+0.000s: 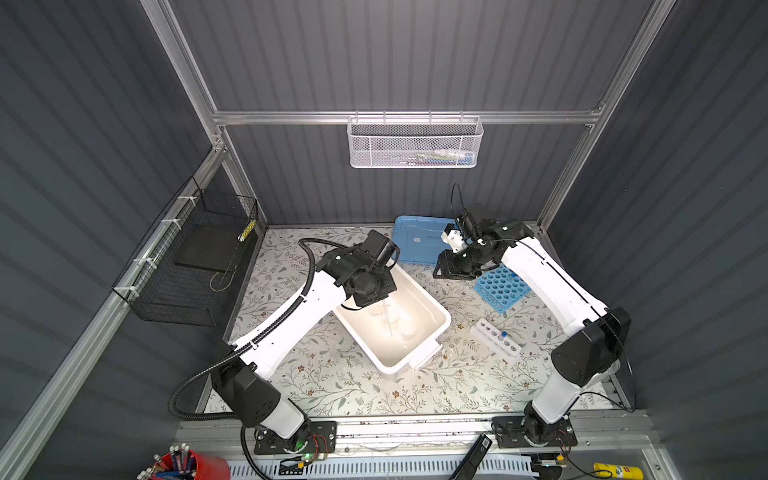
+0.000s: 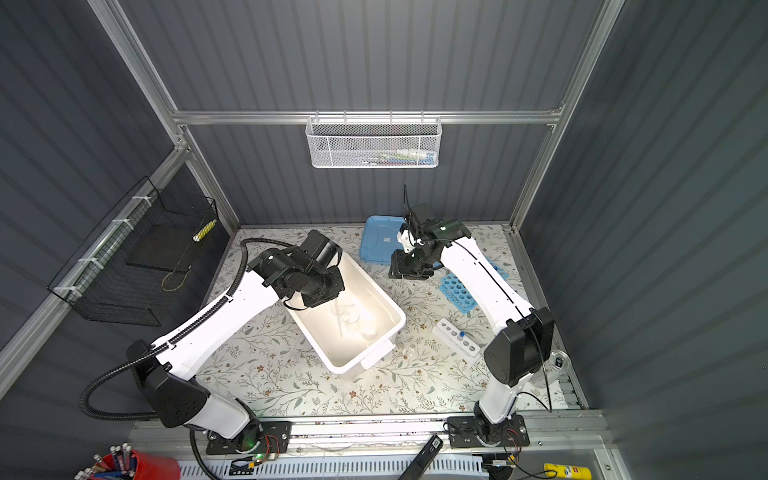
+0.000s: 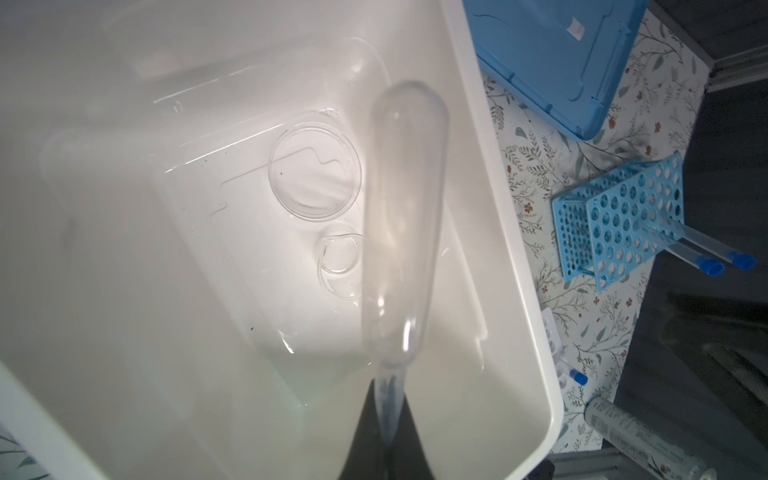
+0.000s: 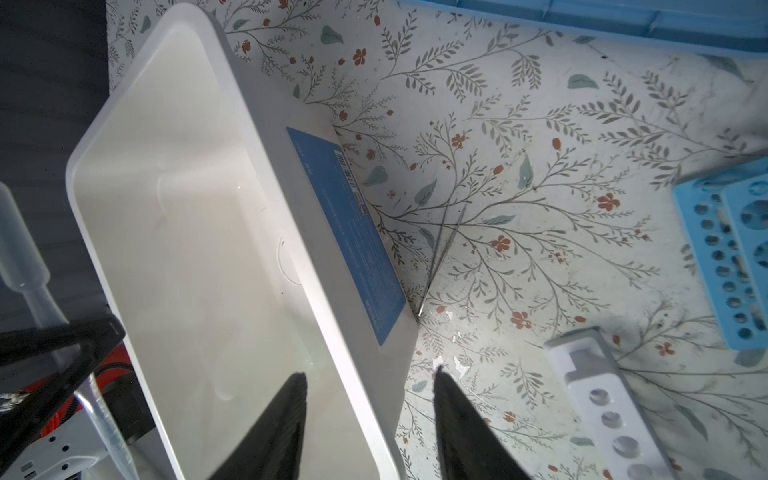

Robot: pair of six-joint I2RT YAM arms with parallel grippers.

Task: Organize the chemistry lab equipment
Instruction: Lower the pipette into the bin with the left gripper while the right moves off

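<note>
Two black fingers of the left gripper (image 3: 388, 399) pinch the thin part of a clear dropper (image 3: 399, 216), which hangs over the big white bin (image 1: 432, 316) in the middle of both top views; a round glass dish (image 3: 314, 172) and a small beaker (image 3: 340, 259) lie on the bin's floor. The right gripper (image 4: 370, 374) has its fingers spread wide with nothing between them, near the bin's edge, a bit right of middle in both top views. Just right of it sits the blue rack (image 1: 500, 289) with two blue-capped tubes (image 3: 698, 249), and the small white rack (image 1: 494, 336) lies lower down on the flowered table (image 1: 332, 374).
</note>
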